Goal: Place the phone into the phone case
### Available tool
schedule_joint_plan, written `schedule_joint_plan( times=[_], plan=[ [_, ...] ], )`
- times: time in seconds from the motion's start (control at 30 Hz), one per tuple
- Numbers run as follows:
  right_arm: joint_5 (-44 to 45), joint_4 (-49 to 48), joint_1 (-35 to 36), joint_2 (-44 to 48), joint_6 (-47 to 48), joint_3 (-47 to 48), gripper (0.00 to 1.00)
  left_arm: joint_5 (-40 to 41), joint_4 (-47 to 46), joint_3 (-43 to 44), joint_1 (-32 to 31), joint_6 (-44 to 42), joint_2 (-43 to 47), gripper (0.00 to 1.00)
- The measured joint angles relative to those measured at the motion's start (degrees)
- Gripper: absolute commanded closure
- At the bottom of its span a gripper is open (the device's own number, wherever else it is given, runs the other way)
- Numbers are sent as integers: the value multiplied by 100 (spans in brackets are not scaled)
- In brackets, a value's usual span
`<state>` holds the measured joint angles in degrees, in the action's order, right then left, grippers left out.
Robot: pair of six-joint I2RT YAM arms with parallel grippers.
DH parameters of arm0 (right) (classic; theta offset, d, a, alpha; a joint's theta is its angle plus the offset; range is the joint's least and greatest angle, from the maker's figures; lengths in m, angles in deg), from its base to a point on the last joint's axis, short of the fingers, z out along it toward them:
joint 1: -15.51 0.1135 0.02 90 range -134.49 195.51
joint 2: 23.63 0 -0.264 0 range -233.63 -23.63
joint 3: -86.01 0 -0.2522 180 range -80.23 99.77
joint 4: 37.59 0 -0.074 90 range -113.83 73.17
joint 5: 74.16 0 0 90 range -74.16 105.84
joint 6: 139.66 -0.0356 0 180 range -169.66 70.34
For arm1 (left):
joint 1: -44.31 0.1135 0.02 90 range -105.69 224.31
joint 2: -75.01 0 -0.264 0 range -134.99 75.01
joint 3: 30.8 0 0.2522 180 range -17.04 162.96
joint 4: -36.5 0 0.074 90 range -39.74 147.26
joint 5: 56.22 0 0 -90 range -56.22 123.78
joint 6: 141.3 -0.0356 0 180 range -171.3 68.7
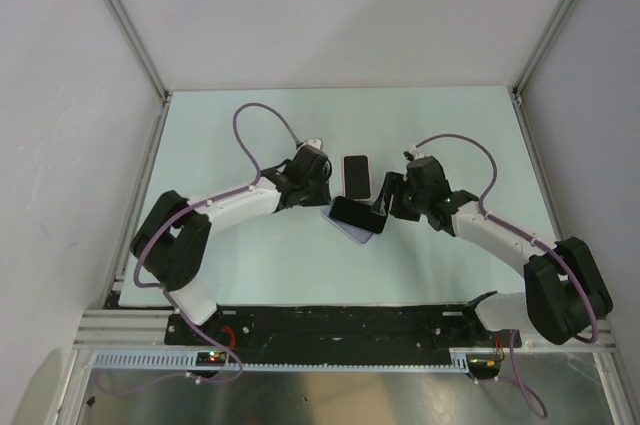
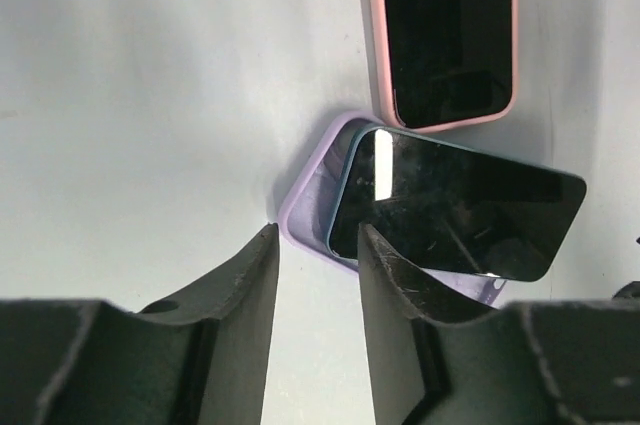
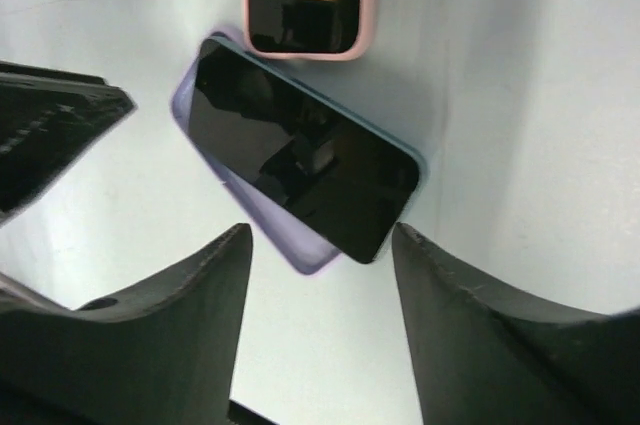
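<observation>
Hard to see a few things here. The lilac phone case (image 2: 303,207) is mostly covered: only one rounded end and a thin strip along one long side poke out from under the phone (image 2: 455,210). From overhead both hands are just black lumps next to a black screen, so their fingertips are impossible to pick out there. The second handset, a pink-cased phone (image 2: 445,35), runs off the top of both wrist views, so you only get its lower part.

The phone is lying screen up on top of the case but twisted across it, not seated; the edges don't line up at all. Both sit on the pale bench (image 1: 250,125), between the two hands.

The left hand (image 2: 318,235) has its fingers spread with nothing in the gap. The phone is ahead of it and off to the right, and the case's rounded end is just beyond the gap. The tip of its right finger (image 2: 400,285) overlaps the phone's near corner in the wrist view. Can't tell if it's actually touching or just hanging above it.

The right hand (image 3: 320,235) is spread wider, also empty. The phone is straight ahead, slanting away to the left, and its near corner is right at the mouth of the gap. The pink one is further out, just beyond the phone.
</observation>
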<state>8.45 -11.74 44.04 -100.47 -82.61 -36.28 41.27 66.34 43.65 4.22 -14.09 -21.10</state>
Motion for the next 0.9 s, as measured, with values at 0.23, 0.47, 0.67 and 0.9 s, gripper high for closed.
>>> schedule_joint_plan(
  times=[0.23,0.47,0.67,0.9],
  plan=[
    [114,-518,-251,48,-83,-743,20,-201,70,581,85,-907,-306,50],
    [-192,-1681,-365,-328,-264,-1222,19,-713,116,780,98,-1606,-935,49],
    [-452,-2675,-365,-787,-507,-1272,24,-925,127,780,103,-1788,-1029,52],
    [-704,-3436,-380,-1080,-820,-1408,31,-942,122,774,103,-1788,-1054,60]
  ],
)
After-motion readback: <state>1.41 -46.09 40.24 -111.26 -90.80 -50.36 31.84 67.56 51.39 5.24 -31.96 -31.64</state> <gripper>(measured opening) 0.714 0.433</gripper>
